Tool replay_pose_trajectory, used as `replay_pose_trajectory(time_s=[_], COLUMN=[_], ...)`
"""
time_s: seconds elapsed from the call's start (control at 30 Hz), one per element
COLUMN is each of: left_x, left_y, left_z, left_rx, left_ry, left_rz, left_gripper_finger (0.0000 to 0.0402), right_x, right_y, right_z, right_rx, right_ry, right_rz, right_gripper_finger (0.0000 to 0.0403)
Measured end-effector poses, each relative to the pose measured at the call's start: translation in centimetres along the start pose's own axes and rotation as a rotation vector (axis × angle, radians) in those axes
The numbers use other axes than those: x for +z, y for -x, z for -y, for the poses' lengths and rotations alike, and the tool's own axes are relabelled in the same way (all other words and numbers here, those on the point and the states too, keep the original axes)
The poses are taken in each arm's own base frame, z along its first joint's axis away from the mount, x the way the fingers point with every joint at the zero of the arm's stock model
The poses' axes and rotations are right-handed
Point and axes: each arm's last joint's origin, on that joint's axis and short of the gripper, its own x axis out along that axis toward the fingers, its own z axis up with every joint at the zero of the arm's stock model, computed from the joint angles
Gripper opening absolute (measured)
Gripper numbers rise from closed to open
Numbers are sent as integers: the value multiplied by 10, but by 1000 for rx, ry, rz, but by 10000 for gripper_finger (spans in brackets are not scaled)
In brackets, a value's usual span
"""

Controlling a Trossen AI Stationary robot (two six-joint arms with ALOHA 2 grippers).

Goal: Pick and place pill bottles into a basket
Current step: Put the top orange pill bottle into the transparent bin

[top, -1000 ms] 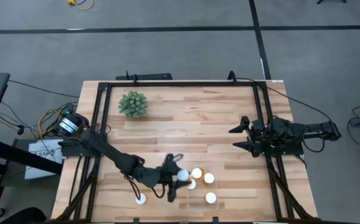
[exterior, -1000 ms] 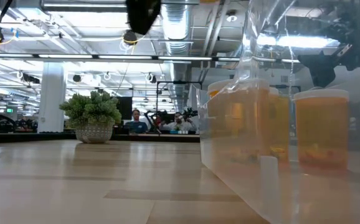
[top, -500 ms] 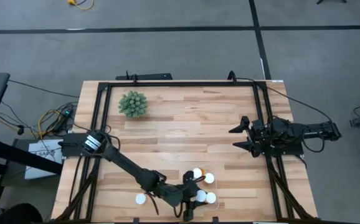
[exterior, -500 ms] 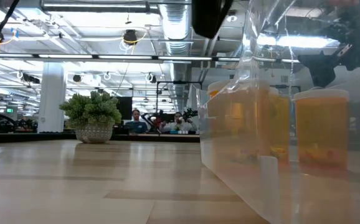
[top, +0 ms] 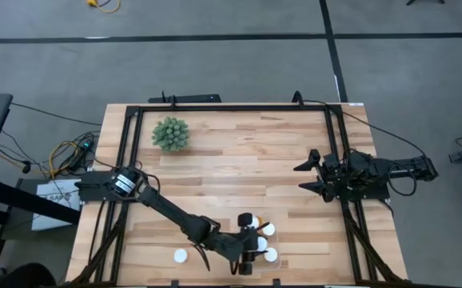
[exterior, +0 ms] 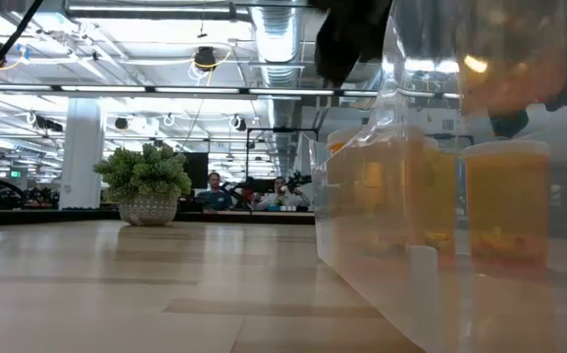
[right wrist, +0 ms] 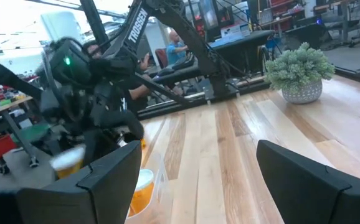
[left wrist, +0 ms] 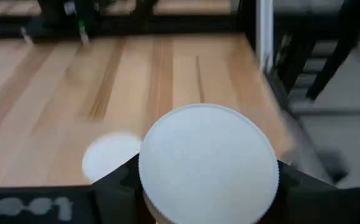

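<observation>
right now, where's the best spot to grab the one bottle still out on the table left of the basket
Probably from straight above, fingers closing on the orange body just under the white cap. The loose pill bottle stands upright, cap up, with bare wood all round it and a gap to the basket, so a top-down approach looks unobstructed. The left gripper is busy, shut on a pill bottle over the basket; the right gripper waits, open.

Clearest readable text: "TROSSEN" in white capitals, running lengthwise along a dark arm link, seen in the right wrist view among the robot hardware beyond the table's far edge. Pill bottles carry no legible labels in any view; caps are plain white. Planter pot bears a pattern, no lettering. No numbers or signs can be made out in the room behind.
</observation>
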Motion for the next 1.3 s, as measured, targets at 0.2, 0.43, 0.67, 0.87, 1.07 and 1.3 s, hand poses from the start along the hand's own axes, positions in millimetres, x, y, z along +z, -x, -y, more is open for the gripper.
replay_pose_trajectory(time_s=[0.2,0.43,0.67,0.87,1.07,1.3], left_x=[-14,-28,-29,-28,-28,-27], left_y=[-11,-19,-19,-22,-24,-24], left_z=[-6,-8,-11,-16,-20,-20], left_rx=[8,33,84,53,-18,-25], left_ry=[-31,-54,-132,-110,-87,-85], left_rz=[-49,-90,-101,-111,-131,-132], left_gripper_finger=[160,160,177,195,199,200], right_x=[0,0,0,0,0,0], right_y=[0,0,0,0,0,0], right_z=[0,0,0,0,0,0], right_rx=[0,0,0,0,0,0], right_ry=[0,0,0,0,0,0], right_rz=[0,1,0,0,0,0], right_gripper_finger=[311,311,311,311,311,311])
